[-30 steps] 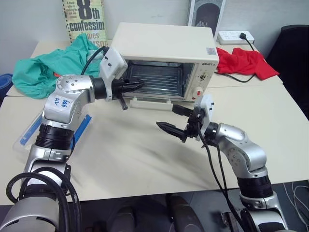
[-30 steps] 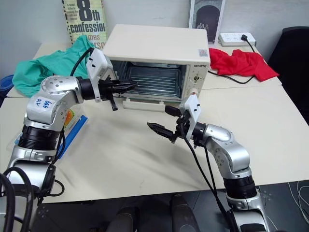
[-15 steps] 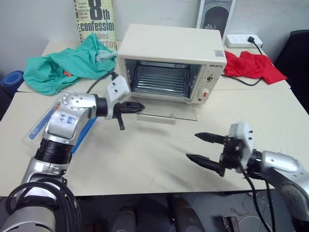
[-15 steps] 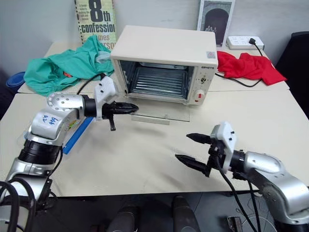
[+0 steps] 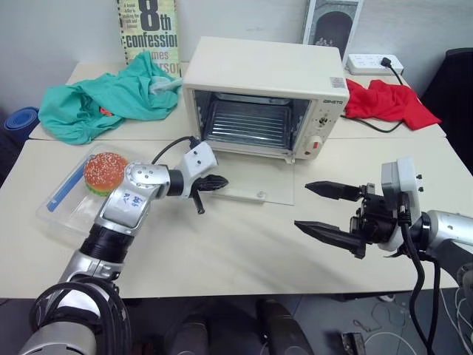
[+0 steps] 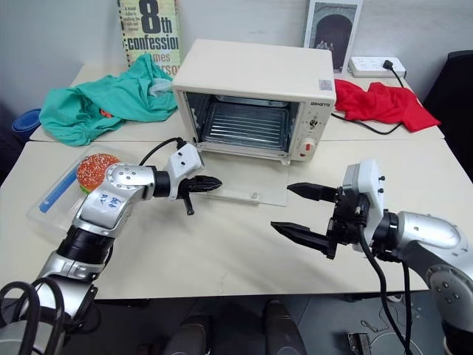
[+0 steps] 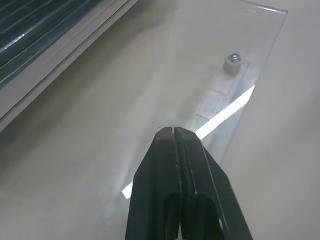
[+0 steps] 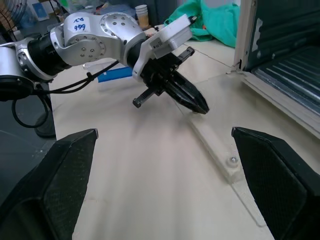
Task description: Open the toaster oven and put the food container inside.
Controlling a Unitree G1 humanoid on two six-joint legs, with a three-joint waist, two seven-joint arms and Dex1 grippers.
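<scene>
Lowered since a second ago, the oven [image 5: 264, 92] door [image 5: 260, 181] now lies flat; left tool [image 5: 219, 182] clenched empty beside it, right tool [image 5: 327, 209] released.

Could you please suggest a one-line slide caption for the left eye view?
Toaster oven door down, left gripper shut beside it, right gripper open, food container waiting.

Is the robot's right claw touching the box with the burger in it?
Apart. In the left eye view the right gripper hangs far across the table from the food container.
</scene>
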